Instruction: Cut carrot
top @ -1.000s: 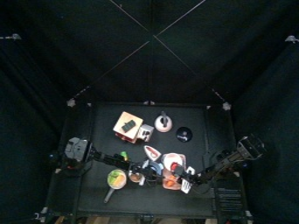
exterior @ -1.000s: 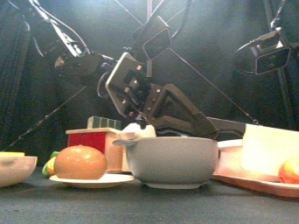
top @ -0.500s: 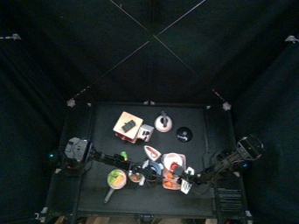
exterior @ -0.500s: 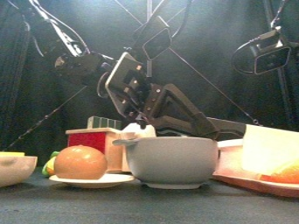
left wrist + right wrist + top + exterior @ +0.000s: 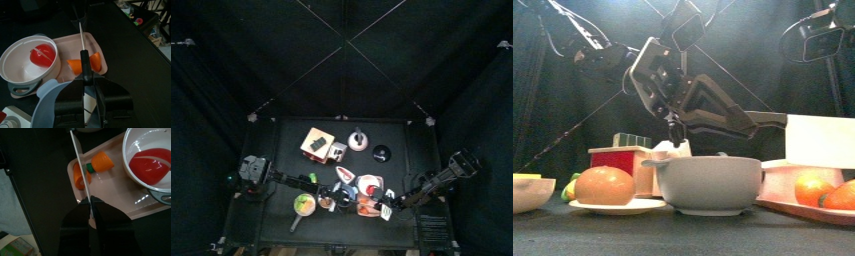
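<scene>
Carrot [image 5: 102, 162] sits on the pink cutting board [image 5: 127, 195] near the surface's front edge, right of centre; top view shows it as an orange spot [image 5: 368, 209]. It's in pieces: a stubby chunk with a green end facing the blade, plus a thinner orange slice [image 5: 79, 175] just beside it, lying under the blade line. Left wrist view has the same orange pieces [image 5: 92, 62] on the board.

Right gripper [image 5: 91, 210]: fingers nearly closed, clamped on the blade of a knife [image 5: 78, 163]. Long blade runs out over the board's edge, next to the carrot; can't tell if it's touching.

Left gripper [image 5: 85, 82]: fingers closed on the knife's black handle, its broad blade pointing across the board above the carrot pieces. Contact with the carrot can't be made out.

White bowl [image 5: 27, 62] on the board, something red [image 5: 43, 54] inside it.

Front view: grey-white bowl [image 5: 711, 182] mid-front, an orange [image 5: 604, 186] on a small plate to its left, a red box [image 5: 625, 165] behind that, orange fruit on the board at the right edge [image 5: 820, 190]. Arms hang behind them.
</scene>
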`<act>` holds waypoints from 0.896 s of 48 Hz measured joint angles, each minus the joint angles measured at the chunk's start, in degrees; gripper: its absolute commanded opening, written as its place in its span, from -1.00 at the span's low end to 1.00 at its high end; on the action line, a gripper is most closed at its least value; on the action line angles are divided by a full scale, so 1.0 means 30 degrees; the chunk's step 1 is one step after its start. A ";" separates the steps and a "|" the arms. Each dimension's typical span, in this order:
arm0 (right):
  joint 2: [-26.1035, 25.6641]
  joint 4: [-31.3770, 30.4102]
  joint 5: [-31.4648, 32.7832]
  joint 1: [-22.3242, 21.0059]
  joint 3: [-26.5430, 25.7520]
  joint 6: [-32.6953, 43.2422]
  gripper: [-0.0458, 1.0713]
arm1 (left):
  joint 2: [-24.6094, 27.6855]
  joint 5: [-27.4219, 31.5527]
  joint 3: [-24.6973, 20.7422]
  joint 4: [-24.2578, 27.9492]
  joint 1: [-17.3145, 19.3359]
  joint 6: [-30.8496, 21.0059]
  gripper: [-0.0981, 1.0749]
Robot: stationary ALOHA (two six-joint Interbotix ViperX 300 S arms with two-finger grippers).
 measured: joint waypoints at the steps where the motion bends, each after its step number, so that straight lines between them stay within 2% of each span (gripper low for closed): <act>1: -0.0059 0.0000 0.0029 0.0000 0.0029 0.0029 -0.05 | -0.0029 0.0000 0.0029 0.0000 0.0000 0.0029 -0.24; 8: -0.0469 0.0029 0.0234 -0.0059 0.0146 0.0146 0.25 | -0.0352 0.0059 0.0205 0.0000 -0.0059 0.0029 -0.24; 14: -0.0557 -0.0059 0.0234 -0.0059 0.0146 0.0088 0.38 | -0.0674 0.0059 0.0410 0.0029 -0.0146 0.0029 -0.24; 43: -0.0674 -0.0674 0.0322 -0.0146 0.0176 0.0059 0.39 | -0.0908 0.0059 0.0557 -0.0088 -0.0117 0.0000 -0.24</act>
